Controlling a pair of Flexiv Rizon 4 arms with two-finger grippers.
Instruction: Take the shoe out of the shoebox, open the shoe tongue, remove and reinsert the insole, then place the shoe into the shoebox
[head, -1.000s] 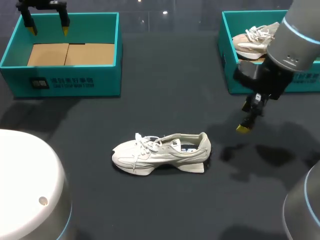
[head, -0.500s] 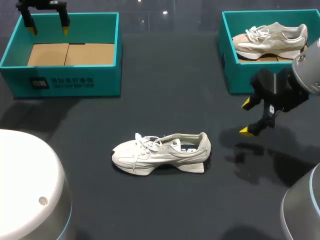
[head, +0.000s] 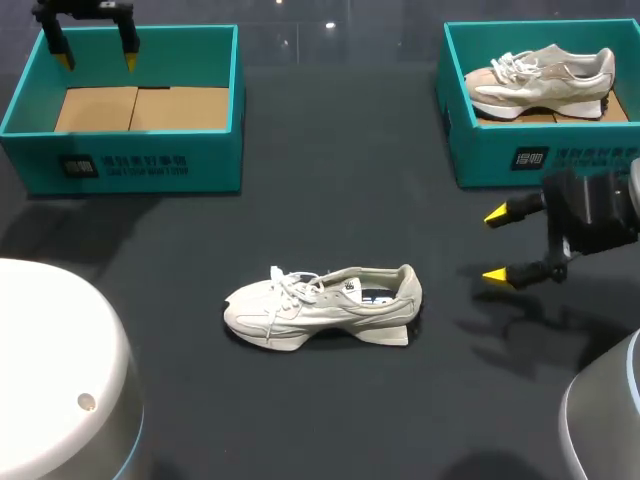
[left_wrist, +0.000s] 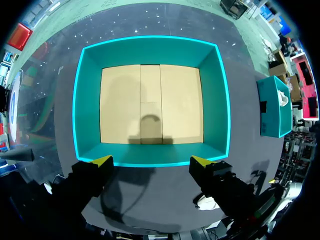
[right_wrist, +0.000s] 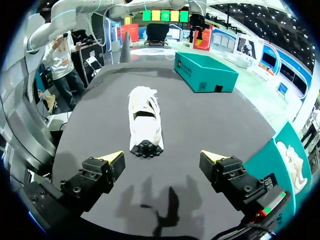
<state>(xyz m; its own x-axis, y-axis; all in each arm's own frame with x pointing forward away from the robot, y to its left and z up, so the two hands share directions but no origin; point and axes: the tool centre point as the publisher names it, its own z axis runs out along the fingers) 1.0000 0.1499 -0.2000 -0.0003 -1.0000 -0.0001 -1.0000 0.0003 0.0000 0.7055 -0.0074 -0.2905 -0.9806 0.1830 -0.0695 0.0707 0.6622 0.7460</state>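
A white sneaker (head: 322, 306) lies on its sole mid-table, toe to the left. My right gripper (head: 495, 245) hovers to the right of its heel, open and empty, fingers slanting down to the left. In the right wrist view the sneaker (right_wrist: 145, 120) lies ahead of the open right gripper (right_wrist: 162, 156), heel nearest. An empty teal shoebox (head: 125, 160) with a cardboard floor stands at the back left. My left gripper (head: 97, 60) hangs open over its far edge. In the left wrist view this box (left_wrist: 150, 46) lies below the open left gripper (left_wrist: 151, 161).
A second teal shoebox (head: 480, 160) at the back right holds another pale sneaker (head: 540, 80). It stands just behind my right gripper. Dark tabletop surrounds the sneaker on all sides.
My right arm has drawn back to the right, and its gripper has turned from pointing down to slanting down to the left. The sneaker and left arm have not moved.
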